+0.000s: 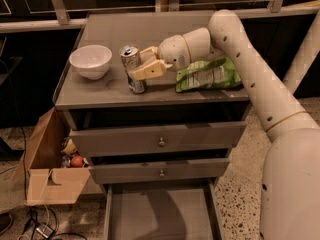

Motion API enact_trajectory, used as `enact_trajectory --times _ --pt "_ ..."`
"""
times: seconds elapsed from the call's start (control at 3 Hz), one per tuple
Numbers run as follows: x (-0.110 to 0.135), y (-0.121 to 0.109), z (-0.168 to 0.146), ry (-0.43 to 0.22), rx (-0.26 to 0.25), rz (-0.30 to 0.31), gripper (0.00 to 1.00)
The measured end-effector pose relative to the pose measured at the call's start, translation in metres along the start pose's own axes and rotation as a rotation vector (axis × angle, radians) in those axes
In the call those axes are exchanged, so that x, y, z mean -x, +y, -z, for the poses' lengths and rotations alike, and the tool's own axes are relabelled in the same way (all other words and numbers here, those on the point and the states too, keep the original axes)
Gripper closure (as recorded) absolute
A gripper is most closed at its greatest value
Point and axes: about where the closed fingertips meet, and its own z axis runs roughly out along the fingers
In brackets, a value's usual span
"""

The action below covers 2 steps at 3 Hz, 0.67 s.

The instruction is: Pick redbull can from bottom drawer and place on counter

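Upper centre: gripper (pixel 136 64) opening around redbull can (pixel 129 56), upright on counter (pixel 100 91) right of white bowl (pixel 90 61). Release evenly, back off rightward, level, without nudging it.

Dim, warm light from above, soft shadows under the gripper (pixel 136 64) over the counter (pixel 110 29), dark surroundings.

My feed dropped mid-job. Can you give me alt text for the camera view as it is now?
The redbull can stands upright on the counter, between a white bowl and a green snack bag, with the gripper right against its side. Below, the bottom drawer is pulled out under two shut upper drawers.
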Motion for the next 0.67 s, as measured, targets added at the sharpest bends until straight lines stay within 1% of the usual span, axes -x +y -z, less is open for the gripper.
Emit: enact_trajectory --times 0.33,0.67 --pt "0.0000 0.0000 0.0000 0.000 0.000 0.000 0.58" --pt "0.0000 0.0000 -0.0001 0.000 0.000 0.000 0.27"
